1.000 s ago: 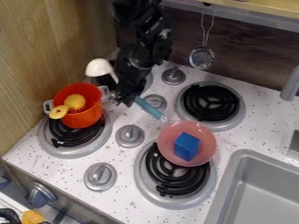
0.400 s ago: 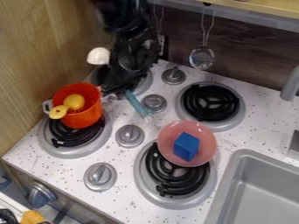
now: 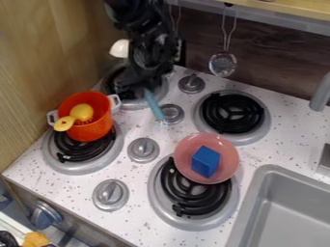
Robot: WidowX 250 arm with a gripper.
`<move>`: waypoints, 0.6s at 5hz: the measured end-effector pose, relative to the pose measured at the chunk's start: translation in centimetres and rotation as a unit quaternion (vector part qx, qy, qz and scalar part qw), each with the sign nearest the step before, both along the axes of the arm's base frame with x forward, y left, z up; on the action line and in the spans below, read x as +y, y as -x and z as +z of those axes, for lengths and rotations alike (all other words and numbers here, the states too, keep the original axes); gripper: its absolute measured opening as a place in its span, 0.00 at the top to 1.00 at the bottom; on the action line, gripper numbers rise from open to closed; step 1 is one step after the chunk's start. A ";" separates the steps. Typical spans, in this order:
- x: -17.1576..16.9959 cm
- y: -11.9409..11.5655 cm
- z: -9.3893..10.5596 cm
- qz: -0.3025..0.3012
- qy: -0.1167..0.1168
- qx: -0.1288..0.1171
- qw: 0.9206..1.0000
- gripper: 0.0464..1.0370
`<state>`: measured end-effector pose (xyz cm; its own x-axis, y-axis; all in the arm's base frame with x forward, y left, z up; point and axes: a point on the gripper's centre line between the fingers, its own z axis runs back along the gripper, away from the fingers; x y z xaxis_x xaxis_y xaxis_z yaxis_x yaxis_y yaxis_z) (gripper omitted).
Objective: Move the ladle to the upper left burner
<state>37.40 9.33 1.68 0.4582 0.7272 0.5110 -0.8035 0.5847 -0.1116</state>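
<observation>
My gripper (image 3: pixel 134 88) hangs over the upper left burner (image 3: pixel 136 103), shut on the ladle's handle. The ladle (image 3: pixel 153 104) has a white bowl behind and left of the gripper, partly hidden by the arm, and a light blue handle. The handle's free end slants down to the right, by the knob beside that burner. Whether the ladle touches the burner, I cannot tell.
An orange pot (image 3: pixel 95 126) with yellow pieces in it is on the lower left burner. A pink plate (image 3: pixel 221 174) with a blue block (image 3: pixel 205 161) overlaps the lower right burner. Wooden wall at left; a strainer (image 3: pixel 223 64) hangs behind.
The gripper and the ladle have shifted toward the back of the stove. The bowl has gone up in the view, and the handle has turned steeper, its end moving left and up.
</observation>
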 end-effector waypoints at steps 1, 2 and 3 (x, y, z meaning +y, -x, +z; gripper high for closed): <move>-0.7 -1.4 -0.6 -0.061 0.016 0.003 0.998 0.82; -0.7 -2.7 -1.5 -0.115 0.026 0.011 0.993 0.82; -0.8 -3.7 -1.9 -0.131 0.032 0.003 0.991 0.82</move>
<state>41.10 8.50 -0.26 0.6387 0.6143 0.4634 -0.6263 0.7649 -0.1507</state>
